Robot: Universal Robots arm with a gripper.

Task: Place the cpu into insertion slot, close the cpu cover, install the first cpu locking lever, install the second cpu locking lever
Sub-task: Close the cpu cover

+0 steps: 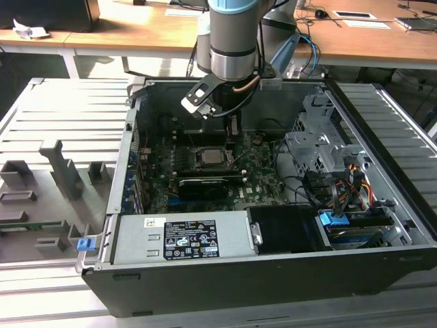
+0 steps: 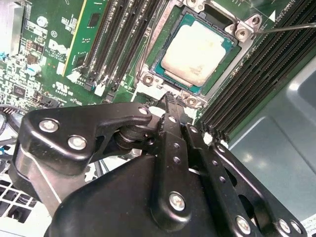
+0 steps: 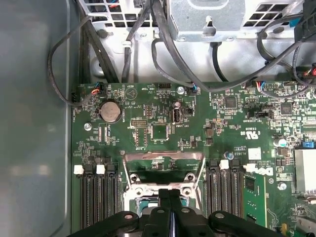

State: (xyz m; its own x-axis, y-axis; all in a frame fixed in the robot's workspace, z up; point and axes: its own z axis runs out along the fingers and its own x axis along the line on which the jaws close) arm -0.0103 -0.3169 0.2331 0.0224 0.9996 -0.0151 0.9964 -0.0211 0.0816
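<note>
I am working on the second step, closing the cpu cover: the cpu (image 2: 197, 52) is already lying flat in the insertion slot (image 2: 217, 19), its silver-beige face up, near the middle of the motherboard (image 3: 163, 123) between the banks of memory slots (image 3: 96, 197). The cpu cover (image 3: 163, 157) is not yet down. In the first wrist view it is standing raised on the far side of the slot, and green board is showing through its cut-out. I am holding my gripper (image 2: 168, 98) clenched and empty, fingertips together, just above the edge of the slot and touching nothing that I can make out. By my judgement this step calls for contact on the cover's free edge and a swing about its hinge until the frame lies flat around the chip, without sliding across the chip face. A thin lever rod (image 2: 291, 27) is standing free beside the slot, so neither lever appears latched. The computer case (image 1: 205, 287) on the worktop (image 1: 61, 116) is holding the motherboard, a black expansion card (image 1: 201, 186) near the slot, the power supply (image 1: 181, 239) along the near wall, and the drive cage (image 1: 311, 147) with cables at the exterior view's right.
</note>
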